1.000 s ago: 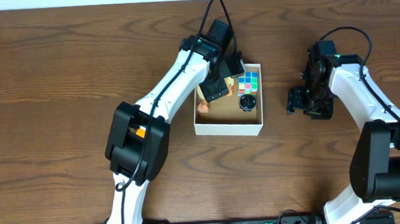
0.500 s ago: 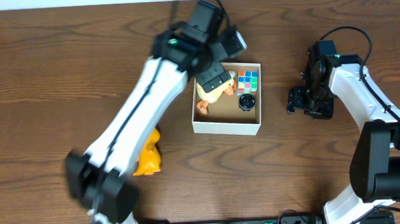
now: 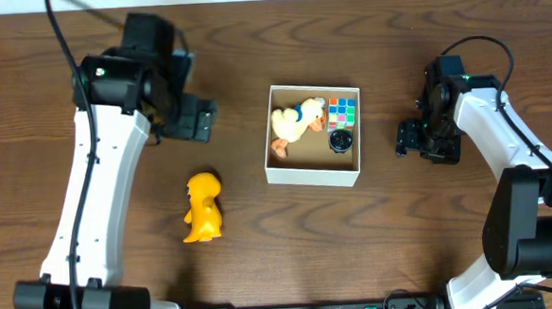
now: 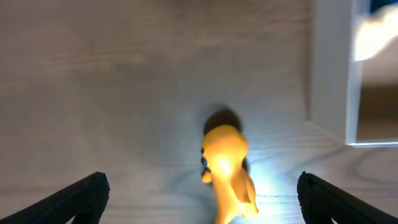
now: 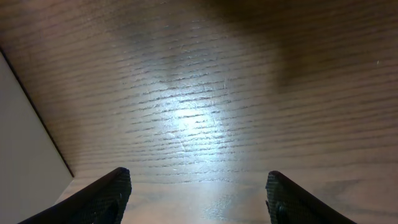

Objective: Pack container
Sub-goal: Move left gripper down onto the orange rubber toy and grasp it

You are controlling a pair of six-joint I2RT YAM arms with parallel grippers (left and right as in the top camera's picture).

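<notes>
The container (image 3: 312, 174), a square white-walled box with a brown floor, sits mid-table. Inside it lie a cream duck toy (image 3: 292, 121), a colour cube (image 3: 344, 111) and a small black round object (image 3: 341, 142). A yellow toy figure (image 3: 203, 207) stands on the table left of the box; it also shows in the left wrist view (image 4: 227, 172). My left gripper (image 3: 195, 121) is open and empty, above the table up and left of the yellow toy, its fingers spread either side of it in the left wrist view (image 4: 202, 198). My right gripper (image 3: 411, 138) is open and empty, right of the box.
The container's white wall shows at the right of the left wrist view (image 4: 333, 74) and at the left edge of the right wrist view (image 5: 25, 155). Bare wooden table (image 3: 93, 278) lies all round.
My left arm has pulled out of the container and swung far left, leaving the cream duck in the box. The yellow toy is now uncovered. The right arm has not moved.
</notes>
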